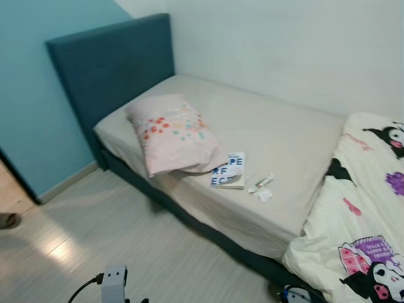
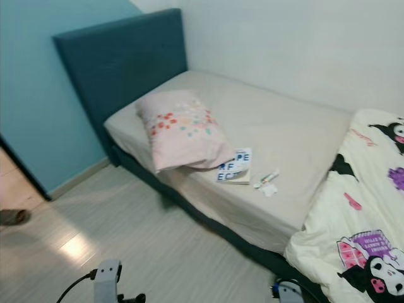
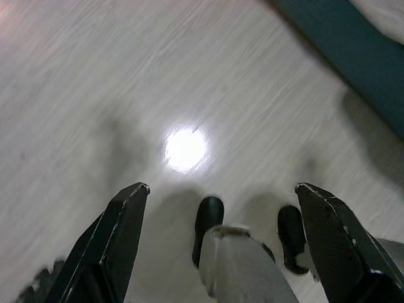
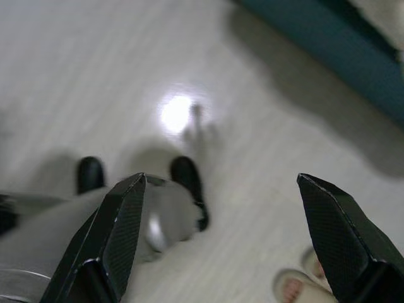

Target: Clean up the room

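Both arms hang low over pale wood floor, the left gripper (image 3: 221, 208) and right gripper (image 4: 221, 202) spread wide and holding nothing. Ahead, a bed (image 1: 284, 136) carries a pink pillow (image 1: 172, 134), a book (image 1: 229, 170) touching its corner, and a small tube with wrappers (image 1: 262, 185) just beside the book. Probably best to step close and square up before reaching for the clutter.

the mattress (image 1: 284, 136) is free behind the pillow (image 1: 173, 134); book (image 1: 228, 170) and tube (image 1: 264, 181) lie near its front edge.
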### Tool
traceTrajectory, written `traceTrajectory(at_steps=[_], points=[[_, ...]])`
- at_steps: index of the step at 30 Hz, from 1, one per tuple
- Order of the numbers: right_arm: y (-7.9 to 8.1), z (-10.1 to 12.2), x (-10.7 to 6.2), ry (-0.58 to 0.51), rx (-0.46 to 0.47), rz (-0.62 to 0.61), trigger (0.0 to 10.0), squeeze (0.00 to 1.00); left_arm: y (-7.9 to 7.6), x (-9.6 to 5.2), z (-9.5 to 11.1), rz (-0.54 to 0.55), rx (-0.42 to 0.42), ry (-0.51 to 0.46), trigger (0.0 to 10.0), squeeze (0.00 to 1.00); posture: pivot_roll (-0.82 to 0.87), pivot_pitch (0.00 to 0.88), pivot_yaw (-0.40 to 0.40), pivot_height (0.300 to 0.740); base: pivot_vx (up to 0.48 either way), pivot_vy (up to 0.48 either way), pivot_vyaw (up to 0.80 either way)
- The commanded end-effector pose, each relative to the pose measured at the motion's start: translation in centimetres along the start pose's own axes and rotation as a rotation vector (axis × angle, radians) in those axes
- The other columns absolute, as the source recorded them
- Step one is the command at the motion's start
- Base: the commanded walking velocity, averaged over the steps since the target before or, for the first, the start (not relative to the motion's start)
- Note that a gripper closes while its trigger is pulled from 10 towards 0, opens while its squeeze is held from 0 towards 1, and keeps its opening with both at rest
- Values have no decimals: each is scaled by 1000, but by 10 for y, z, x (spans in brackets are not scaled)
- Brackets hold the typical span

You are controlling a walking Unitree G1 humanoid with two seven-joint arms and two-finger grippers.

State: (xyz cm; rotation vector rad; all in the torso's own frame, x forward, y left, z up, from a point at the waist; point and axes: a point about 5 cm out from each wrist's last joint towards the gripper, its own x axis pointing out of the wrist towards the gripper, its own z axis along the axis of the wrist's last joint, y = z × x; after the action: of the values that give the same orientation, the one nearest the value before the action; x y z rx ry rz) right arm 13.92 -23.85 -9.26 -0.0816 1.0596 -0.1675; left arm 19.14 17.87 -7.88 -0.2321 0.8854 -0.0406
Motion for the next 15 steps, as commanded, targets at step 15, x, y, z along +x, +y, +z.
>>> traceTrajectory(at_steps=[15], points=[[39, 14, 3, -36, -79, 92, 10000, 0, 2, -4, -14, 1, 5, 44, 10000, 0, -83, 33, 21, 740, 480, 0, 126]])
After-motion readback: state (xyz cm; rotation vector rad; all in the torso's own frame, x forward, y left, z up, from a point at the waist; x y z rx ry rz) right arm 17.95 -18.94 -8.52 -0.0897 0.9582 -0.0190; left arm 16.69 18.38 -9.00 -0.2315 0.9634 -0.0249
